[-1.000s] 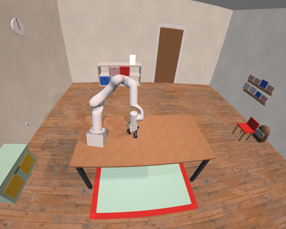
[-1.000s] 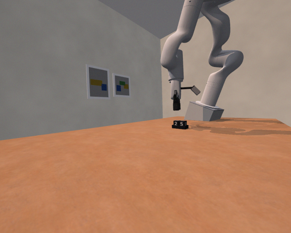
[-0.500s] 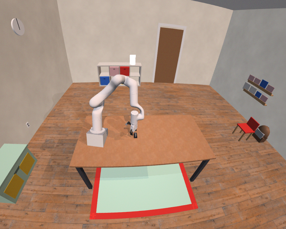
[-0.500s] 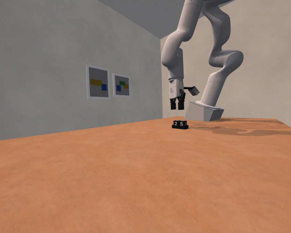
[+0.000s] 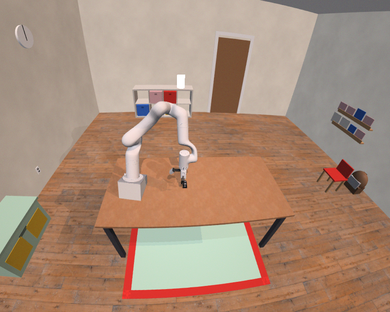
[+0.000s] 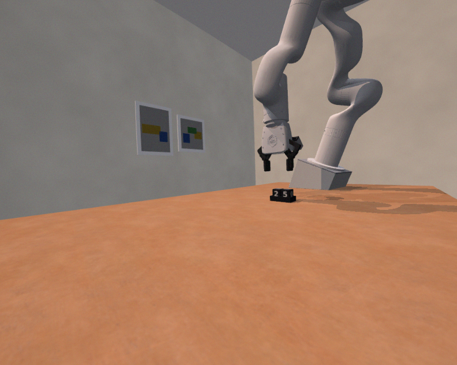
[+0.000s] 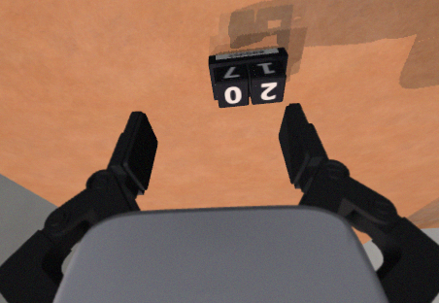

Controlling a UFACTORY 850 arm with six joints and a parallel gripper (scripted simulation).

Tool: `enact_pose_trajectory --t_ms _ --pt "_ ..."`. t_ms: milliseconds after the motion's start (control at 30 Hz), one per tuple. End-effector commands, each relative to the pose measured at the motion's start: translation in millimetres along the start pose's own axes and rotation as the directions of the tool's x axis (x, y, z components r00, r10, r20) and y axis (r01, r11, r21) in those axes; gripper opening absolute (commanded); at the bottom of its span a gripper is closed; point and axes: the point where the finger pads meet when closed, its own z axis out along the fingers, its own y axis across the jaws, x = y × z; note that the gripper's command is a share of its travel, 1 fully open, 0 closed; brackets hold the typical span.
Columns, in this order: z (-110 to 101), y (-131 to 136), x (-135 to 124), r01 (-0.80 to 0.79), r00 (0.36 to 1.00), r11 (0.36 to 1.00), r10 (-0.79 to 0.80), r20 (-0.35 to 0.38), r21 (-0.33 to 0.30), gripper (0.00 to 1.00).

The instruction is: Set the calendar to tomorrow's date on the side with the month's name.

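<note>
The black tray (image 6: 282, 199) (image 7: 250, 61) stands on the table and holds two black cubes side by side. In the wrist view its label side is at the top; the month's name is too small to read. Toward that side the left cube (image 7: 233, 95) shows 7, with 0 on top. The right cube (image 7: 268, 91) shows 1, with 2 on top. Read from the label side, this is 17. The exterior view shows 2 and 5 on the opposite side. My gripper (image 5: 182, 180) (image 6: 278, 168) (image 7: 216, 123) is open and empty, above the tray, touching nothing.
The arm's grey base block (image 5: 131, 189) (image 6: 319, 175) stands on the brown table (image 5: 228, 188) (image 6: 181, 255). The arm's shadow lies on the table beside the tray. The shelf, red chair and cabinet stand away from the table.
</note>
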Motion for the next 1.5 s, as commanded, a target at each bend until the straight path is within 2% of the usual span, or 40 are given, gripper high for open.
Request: enact_pose_trajectory --t_ms 0,33,100,267,467,500,600,667,767,833,867,933,967,1100,1200,1333,1467 --pt "-1 1 -2 0.132 0.991 0.991 -0.132 0.027 -0.004 1.0" --pt "-1 1 -2 0.132 0.991 0.991 -0.132 0.027 -0.004 1.0" --pt "-2 2 -4 0.252 0.967 0.968 -0.252 0.027 -0.001 1.0" --pt "-3 3 -6 0.4 0.916 0.916 -0.4 0.027 0.004 1.0" --pt "-4 5 -9 0.591 0.806 0.807 -0.591 0.025 0.01 1.0" --pt "-4 6 -10 0.639 0.769 0.769 -0.639 0.024 0.011 1.0" --pt "-4 6 -10 0.645 0.764 0.764 -0.645 0.024 0.012 1.0" --pt "-5 7 -12 0.74 0.672 0.673 -0.74 0.022 0.015 1.0" --pt "-6 8 -13 0.78 0.625 0.625 -0.78 0.02 0.016 1.0" --pt "-6 9 -14 0.845 0.535 0.535 -0.845 0.018 0.018 1.0" --pt "-6 9 -14 0.848 0.53 0.53 -0.848 0.018 0.018 1.0" --pt "-7 10 -16 0.898 0.438 0.439 -0.899 0.016 0.02 1.0" --pt "-7 10 -16 0.899 0.436 0.437 -0.9 0.016 0.02 1.0" --pt "-8 11 -18 0.962 0.271 0.271 -0.963 0.011 0.022 1.0" --pt "-8 11 -18 0.964 0.267 0.267 -0.964 0.011 0.023 1.0" --pt "-9 13 -20 0.991 0.131 0.131 -0.991 0.007 0.024 1.0" --pt "-9 14 -21 0.999 0.033 0.034 -0.999 0.004 0.024 1.0"
